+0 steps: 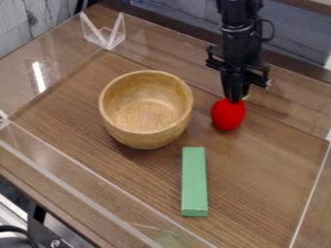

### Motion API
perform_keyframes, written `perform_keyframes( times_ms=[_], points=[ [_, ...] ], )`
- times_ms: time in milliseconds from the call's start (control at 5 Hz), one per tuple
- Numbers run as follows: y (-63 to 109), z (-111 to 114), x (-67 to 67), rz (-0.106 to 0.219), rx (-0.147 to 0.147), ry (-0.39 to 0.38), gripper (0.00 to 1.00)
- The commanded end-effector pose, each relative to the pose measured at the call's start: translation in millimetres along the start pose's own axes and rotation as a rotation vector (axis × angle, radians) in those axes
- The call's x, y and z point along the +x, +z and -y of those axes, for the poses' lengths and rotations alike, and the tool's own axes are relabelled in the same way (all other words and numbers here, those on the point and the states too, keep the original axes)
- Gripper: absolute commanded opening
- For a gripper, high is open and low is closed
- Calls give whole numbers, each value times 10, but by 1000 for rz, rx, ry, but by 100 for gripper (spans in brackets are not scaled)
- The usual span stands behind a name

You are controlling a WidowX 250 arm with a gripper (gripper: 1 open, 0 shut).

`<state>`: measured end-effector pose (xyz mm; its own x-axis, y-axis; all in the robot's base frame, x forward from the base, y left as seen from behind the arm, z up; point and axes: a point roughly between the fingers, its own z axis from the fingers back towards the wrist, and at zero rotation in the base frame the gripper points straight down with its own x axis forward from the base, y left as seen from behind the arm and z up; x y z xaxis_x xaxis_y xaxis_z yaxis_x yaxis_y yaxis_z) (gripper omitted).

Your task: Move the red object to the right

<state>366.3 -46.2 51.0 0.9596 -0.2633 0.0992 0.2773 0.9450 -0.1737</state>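
Note:
The red object (229, 114), a small strawberry-like toy, rests on the wooden table just right of the wooden bowl (146, 108). My gripper (233, 96) points almost straight down onto its top. The black fingers (234, 85) are together, touching the top of the red object. The toy's green top is mostly hidden under the fingertips. The toy's underside looks to be touching the table.
A flat green rectangular block (195, 181) lies in front of the bowl. Clear acrylic walls (39, 68) ring the table, and a clear folded stand (104, 32) sits at the back left. Bare wood extends to the right of the toy up to the right wall (315, 184).

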Motion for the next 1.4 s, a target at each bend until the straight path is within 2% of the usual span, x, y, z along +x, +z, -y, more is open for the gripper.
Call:
perform_keyframes(
  times_ms=[0, 200, 600, 800, 1000, 1200],
  points=[
    [247, 210, -17, 79, 17, -2, 0],
    [294, 413, -126, 96, 16, 9, 0],
    [188, 767, -337, 112, 9, 51, 0],
    [140, 806, -386, 111, 3, 63, 0],
    [92, 830, -430, 110, 0, 72, 100],
    [48, 850, -462, 113, 1, 84, 100]
  ],
)
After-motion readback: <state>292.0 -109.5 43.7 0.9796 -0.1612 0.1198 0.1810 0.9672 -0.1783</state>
